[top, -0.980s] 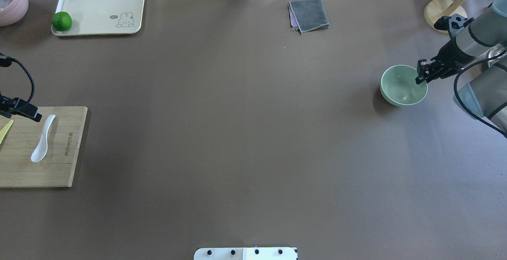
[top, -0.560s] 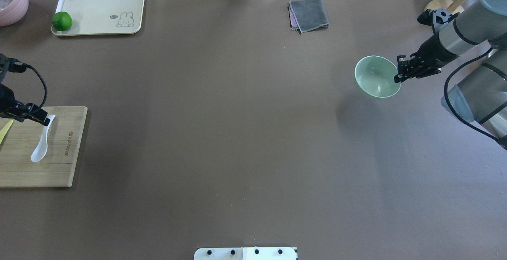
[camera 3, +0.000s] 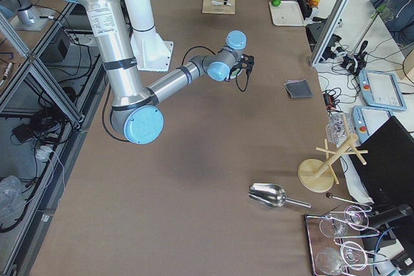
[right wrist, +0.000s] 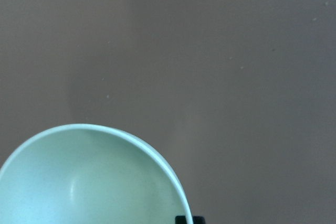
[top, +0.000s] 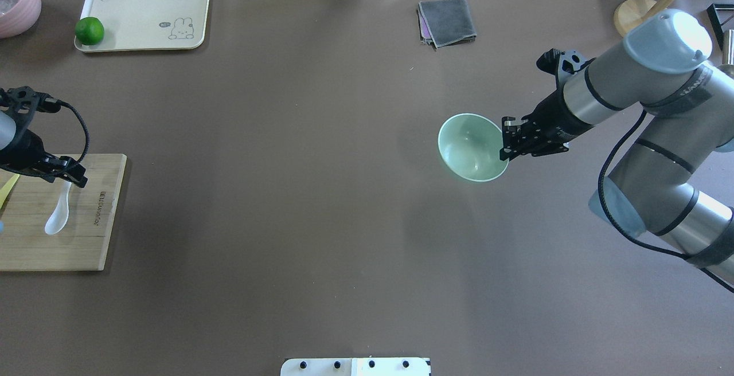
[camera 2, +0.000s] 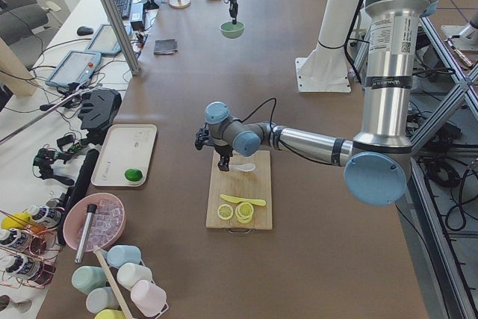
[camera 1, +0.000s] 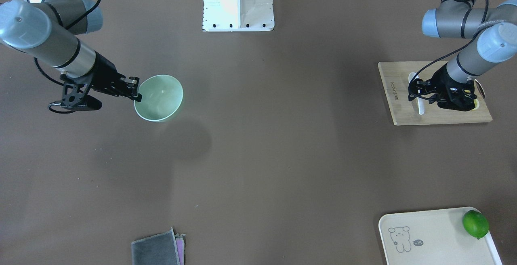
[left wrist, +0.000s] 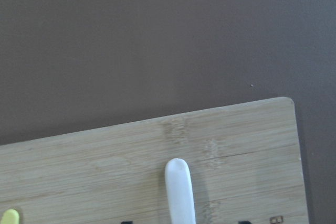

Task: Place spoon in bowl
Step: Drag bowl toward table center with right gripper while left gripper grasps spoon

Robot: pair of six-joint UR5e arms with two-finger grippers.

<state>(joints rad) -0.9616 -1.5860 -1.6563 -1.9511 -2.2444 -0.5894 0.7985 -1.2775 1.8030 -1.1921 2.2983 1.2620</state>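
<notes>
Scene: a brown worktop (top: 298,204) with two robot arms. A wooden cutting board (top: 86,244) at the robot's far left serves as the landmark.
Spoon: the white spoon (top: 57,218) lies flat on the cutting board. Its scoop points toward the robot and its handle points away.
Left claw: the left claw (top: 73,178) hangs over the board, right above the end of the spoon's handle. In the wrist view, two dark fingertips just show at the bottom edge, one on each side of the handle and clear of it. The jaws therefore look spread and not yet closed, though so little of them shows that this is not certain.
Why there: the handle is the narrow part that two fingers can pinch, and the claw is lined up along it for a grasp.
Bowl: the mint-green bowl (top: 465,145) is well apart from the cutting board, far to the robot's right of it. It is raised off the worktop and tilted, with its shadow falling separately below it.
Right claw: the right claw (top: 506,145) is clamped on the bowl's rim, one finger inside and one outside.
Why held so: the rim is the only edge thin enough to pinch. Carrying the bowl toward the board's side probably shortens the distance the spoon has to travel.
Task so far: the spoon is not yet lifted, and nothing is in the bowl.
Risk: the glossy handle may slip, and the bowl may swing in a one-sided grip.
</notes>
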